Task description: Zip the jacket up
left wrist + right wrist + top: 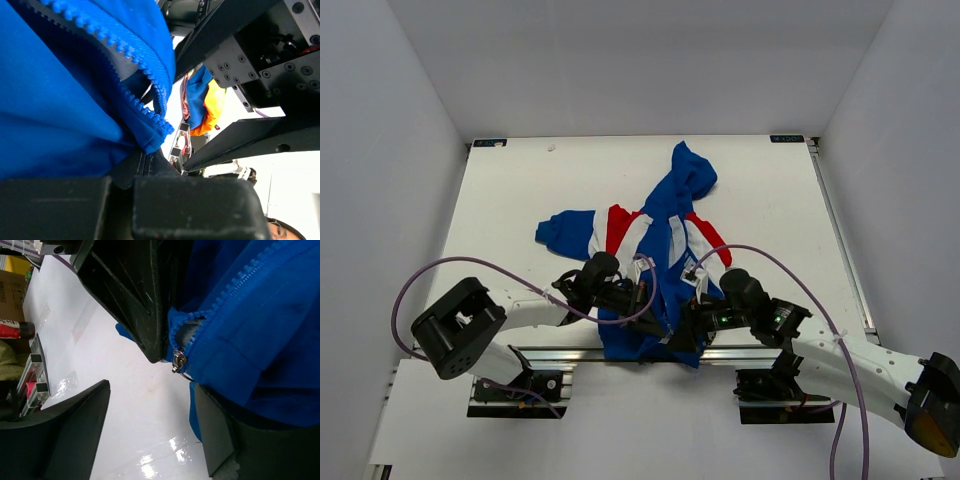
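The royal-blue jacket (665, 215) with red and white bands lies on the table, hood far, hem at the near edge. My left gripper (653, 305) is shut on the jacket's hem beside the zipper; in the left wrist view (122, 182) blue cloth and zipper teeth (145, 70) fill the frame above the fingers. My right gripper (688, 325) is open just right of it. In the right wrist view (150, 387) the metal zipper slider (178, 361) sits just above the gap between the fingers, with the blue cloth (260, 325) lying over the right finger (217, 430).
The jacket's hem (645, 348) hangs over the table's near edge onto the aluminium rail (560, 352). Purple cables (440, 275) loop over both arms. The white table (520, 190) is walled by grey panels on the sides and back.
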`<state>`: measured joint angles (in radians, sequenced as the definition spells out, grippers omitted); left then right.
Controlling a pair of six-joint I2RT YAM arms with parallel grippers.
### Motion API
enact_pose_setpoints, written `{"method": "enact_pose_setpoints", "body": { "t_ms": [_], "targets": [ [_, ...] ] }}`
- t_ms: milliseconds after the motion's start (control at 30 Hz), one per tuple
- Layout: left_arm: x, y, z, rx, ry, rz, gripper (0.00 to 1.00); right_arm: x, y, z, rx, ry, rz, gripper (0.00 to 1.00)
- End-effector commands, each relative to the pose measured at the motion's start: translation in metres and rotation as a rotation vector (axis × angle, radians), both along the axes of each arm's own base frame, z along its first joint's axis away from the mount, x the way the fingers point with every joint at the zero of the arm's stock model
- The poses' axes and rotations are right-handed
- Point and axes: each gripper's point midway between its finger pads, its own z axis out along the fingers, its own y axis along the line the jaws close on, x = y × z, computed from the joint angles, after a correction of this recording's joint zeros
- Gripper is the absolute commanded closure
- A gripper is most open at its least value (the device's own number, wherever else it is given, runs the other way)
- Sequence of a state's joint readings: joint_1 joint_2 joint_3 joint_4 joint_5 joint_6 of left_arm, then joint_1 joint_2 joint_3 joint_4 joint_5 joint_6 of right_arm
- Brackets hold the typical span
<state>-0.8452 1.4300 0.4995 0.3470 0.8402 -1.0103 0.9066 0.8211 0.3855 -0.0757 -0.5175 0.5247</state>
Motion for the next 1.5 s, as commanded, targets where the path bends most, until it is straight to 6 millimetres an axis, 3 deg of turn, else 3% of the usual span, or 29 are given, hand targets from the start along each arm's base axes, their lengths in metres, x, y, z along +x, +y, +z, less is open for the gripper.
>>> {"method": "enact_pose_setpoints", "body": {
  "t_ms": [0, 467, 600, 633, 833, 967, 1100, 1267, 1467],
  "targets": [
    [0.001, -0.005, 0.014, -0.039, -0.005, -0.029, 1.0, 0.004, 0.007, 0.008, 0.042, -0.038, 0.002, 0.28],
    [0.002, -0.004, 0.02, -0.059, -0.026, -0.018, 1.0, 0.016, 0.011, -0.005, 0.002, -0.049, -0.05, 0.32],
    [0.002, -0.004, 0.019, -0.055, -0.022, -0.013, 1.0, 0.015, 0.012, -0.001, 0.015, -0.057, -0.038, 0.46],
    [0.002, -0.004, 0.019, -0.054, -0.021, -0.011, 1.0, 0.013, 0.012, 0.0, 0.017, -0.057, -0.034, 0.54],
    [0.003, -0.004, 0.018, -0.046, -0.017, -0.01, 1.0, 0.012, 0.009, 0.002, 0.018, -0.042, -0.052, 0.81],
    [0.003, -0.004, 0.017, -0.038, -0.019, -0.009, 1.0, 0.011, 0.006, -0.001, -0.004, -0.021, -0.068, 0.87],
    [0.005, -0.004, 0.018, -0.027, -0.035, -0.01, 1.0, 0.013, 0.006, 0.003, -0.004, -0.019, -0.08, 1.0],
    [0.006, -0.005, 0.016, -0.01, -0.042, -0.018, 1.0, 0.013, 0.01, 0.01, 0.01, -0.023, -0.062, 1.0],
    [0.006, -0.003, 0.011, 0.012, -0.041, -0.018, 1.0, 0.009, 0.016, 0.033, 0.074, -0.05, -0.016, 1.0]
  ]
}}
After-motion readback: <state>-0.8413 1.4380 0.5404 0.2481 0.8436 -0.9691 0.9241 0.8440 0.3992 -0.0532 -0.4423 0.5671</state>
